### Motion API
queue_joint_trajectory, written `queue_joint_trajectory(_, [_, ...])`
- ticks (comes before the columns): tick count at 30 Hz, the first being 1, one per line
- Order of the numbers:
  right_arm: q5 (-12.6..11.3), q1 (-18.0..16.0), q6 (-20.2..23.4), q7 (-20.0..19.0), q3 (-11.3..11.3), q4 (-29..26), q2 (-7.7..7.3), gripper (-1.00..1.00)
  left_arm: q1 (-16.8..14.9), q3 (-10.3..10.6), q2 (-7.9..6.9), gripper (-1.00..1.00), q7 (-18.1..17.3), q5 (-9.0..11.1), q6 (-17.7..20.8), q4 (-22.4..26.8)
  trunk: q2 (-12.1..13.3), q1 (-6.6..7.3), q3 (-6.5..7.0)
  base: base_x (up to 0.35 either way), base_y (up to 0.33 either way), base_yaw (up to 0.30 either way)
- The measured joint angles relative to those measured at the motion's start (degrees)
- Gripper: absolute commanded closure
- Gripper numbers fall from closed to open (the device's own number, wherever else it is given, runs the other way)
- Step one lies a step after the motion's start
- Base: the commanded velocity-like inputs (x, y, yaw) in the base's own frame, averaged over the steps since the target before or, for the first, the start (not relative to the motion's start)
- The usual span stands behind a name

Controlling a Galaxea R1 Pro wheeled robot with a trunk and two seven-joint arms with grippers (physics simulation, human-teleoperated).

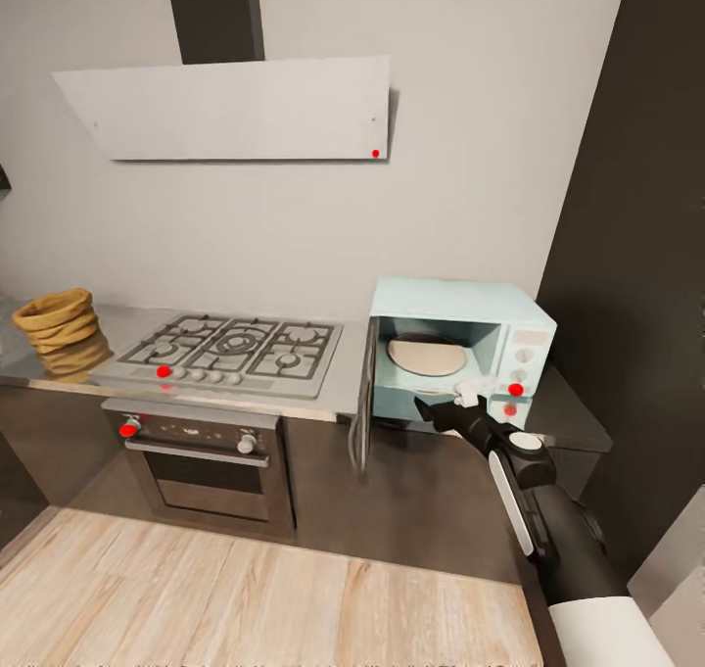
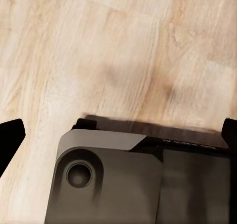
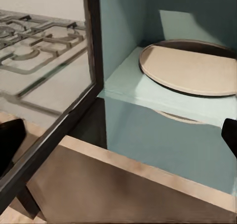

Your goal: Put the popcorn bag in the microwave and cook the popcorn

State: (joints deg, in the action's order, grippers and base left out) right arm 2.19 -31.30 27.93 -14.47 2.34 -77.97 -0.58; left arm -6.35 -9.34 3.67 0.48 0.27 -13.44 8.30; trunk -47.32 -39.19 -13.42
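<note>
The microwave (image 1: 460,349) is seen at the tabletop's (image 1: 333,393) right end, its door (image 1: 364,398) swung open, the round plate (image 3: 190,68) bare inside. The right gripper (image 1: 460,407) is held before the opening, fingers (image 3: 10,140) spread. The popcorn bag (image 1: 64,332) rests at the left edge.

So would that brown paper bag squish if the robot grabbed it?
Probably yes: the popcorn bag looks like crumpled paper with a rolled rim, so it likely gives under a squeeze. Squat on the countertop, it probably won't tip or roll.
</note>
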Motion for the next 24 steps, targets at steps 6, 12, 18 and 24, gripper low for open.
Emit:
queue_joint_trajectory(6, [0.0,3.9,-0.1,0.1,-2.2,-4.6,0.08,-1.0,0.0,0.0,0.0,-1.0,0.0,0.1,0.0,0.0,0.0,-0.02,0.0,-0.317,-0.084,0.0])
queue_joint_trajectory(12, [0.2,7.1,-0.2,0.5,-4.4,-5.9,-0.02,-1.0,0.0,0.0,0.01,-1.0,0.0,0.1,0.0,0.0,0.0,-0.02,0.0,-0.339,-0.055,0.0])
queue_joint_trajectory(18, [0.3,9.9,-3.0,1.0,-4.5,-5.0,-0.01,-1.0,0.0,0.0,0.0,-1.0,0.0,0.1,0.0,0.0,0.0,-0.02,0.0,-0.341,-0.003,0.0])
queue_joint_trajectory(24, [1.9,11.7,-16.7,0.9,-4.1,14.5,0.02,-1.0,0.0,-0.3,-0.17,-1.0,-0.1,0.3,0.0,0.0,0.0,0.01,-0.01,-0.251,0.155,0.0])
